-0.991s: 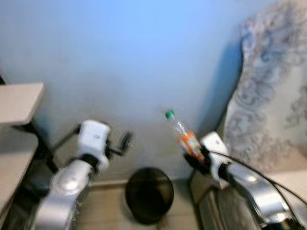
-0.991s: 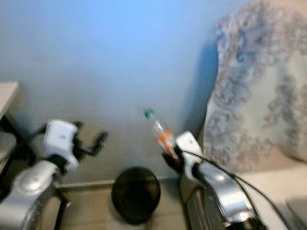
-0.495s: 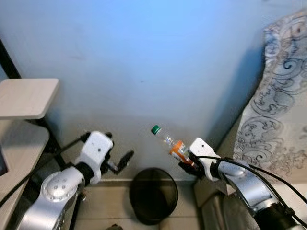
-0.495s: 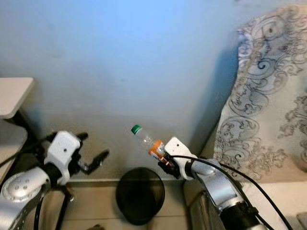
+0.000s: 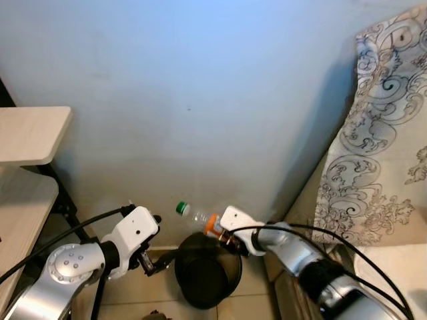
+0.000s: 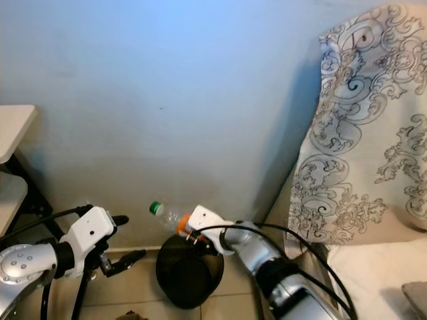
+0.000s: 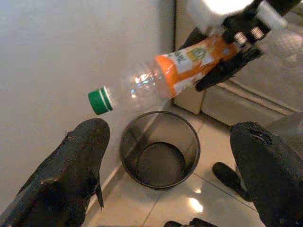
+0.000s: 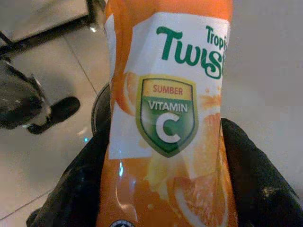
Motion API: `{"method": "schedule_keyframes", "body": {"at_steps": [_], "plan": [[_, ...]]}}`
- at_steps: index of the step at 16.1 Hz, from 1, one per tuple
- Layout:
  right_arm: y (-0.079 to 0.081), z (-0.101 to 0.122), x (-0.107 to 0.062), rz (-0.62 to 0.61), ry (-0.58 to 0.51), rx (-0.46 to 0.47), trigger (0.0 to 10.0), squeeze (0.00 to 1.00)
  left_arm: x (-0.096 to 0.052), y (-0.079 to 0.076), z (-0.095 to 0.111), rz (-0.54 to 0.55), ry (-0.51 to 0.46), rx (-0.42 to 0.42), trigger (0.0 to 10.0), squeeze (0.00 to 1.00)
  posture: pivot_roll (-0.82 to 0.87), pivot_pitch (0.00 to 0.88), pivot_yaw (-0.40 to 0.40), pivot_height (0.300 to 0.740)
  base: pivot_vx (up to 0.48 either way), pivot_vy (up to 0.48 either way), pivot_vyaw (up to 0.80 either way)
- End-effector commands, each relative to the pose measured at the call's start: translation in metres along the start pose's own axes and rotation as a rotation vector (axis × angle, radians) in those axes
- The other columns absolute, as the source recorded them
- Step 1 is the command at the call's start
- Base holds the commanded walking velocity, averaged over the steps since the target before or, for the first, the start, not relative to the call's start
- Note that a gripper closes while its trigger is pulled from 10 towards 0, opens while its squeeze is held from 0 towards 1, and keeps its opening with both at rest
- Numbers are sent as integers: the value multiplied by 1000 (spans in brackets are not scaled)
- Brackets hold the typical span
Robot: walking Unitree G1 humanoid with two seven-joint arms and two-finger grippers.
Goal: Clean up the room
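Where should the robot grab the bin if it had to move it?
Probably by the rim, coming from above: the bin stands upright and open against the wall, its thin edge fitting between two fingers. The open left gripper is empty; the right gripper holds the bottle.

A home room: patterned bedding (image 5: 390, 127), tiled floor (image 7: 189, 198), wastebasket (image 5: 207, 280) by a blue wall (image 5: 200, 100).
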State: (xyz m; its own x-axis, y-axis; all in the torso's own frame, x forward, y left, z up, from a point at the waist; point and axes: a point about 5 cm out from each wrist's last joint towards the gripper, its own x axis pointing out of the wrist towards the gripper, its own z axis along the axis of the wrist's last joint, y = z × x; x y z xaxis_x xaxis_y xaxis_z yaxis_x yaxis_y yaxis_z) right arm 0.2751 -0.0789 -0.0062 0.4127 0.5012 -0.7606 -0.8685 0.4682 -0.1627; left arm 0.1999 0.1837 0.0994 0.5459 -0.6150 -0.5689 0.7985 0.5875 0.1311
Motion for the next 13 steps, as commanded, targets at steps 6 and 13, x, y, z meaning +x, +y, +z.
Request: {"method": "schedule_keyframes", "body": {"at_steps": [6, 13], "plan": [[-17, 3, 4, -185, 42, -11, 10000, 0, 1, -7, -1, -75, 9, 4, 10000, 0, 31, 59, -61, 740, 0, 0, 0], [-23, 19, 5, -257, -12, 45, 10000, 1000, 1, -8, -1, -88, 11, 3, 10000, 0, 38, 55, -65, 740, 0, 0, 0]]}}
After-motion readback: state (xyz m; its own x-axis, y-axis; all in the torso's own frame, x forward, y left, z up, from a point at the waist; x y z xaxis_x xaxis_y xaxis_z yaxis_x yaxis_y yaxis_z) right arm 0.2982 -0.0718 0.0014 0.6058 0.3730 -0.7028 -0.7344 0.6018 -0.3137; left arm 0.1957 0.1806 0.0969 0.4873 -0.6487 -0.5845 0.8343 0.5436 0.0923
